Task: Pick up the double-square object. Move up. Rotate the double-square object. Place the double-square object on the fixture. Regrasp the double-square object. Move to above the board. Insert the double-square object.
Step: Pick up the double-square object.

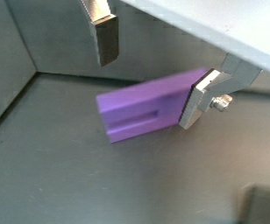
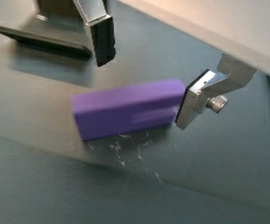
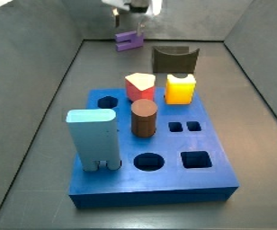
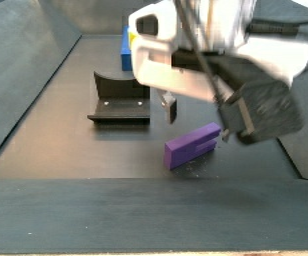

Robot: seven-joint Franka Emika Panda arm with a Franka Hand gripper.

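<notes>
Lab robot test cell, not a home or shop. A grey-walled enclosure with a bare dark floor (image 3: 45, 135) is seen in both side views. A blue board (image 3: 153, 175) with shaped holes and pegs sits centre frame; the fixture (image 4: 121, 100) is bolted down. The gripper (image 4: 184, 108) is mounted on a white arm, upper centre.

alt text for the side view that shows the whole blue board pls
A blue board fills the foreground, holding a light blue block, brown cylinder, red piece and yellow cube. Behind it stands the dark fixture; farther back, the gripper hangs above the purple double-square object.
</notes>
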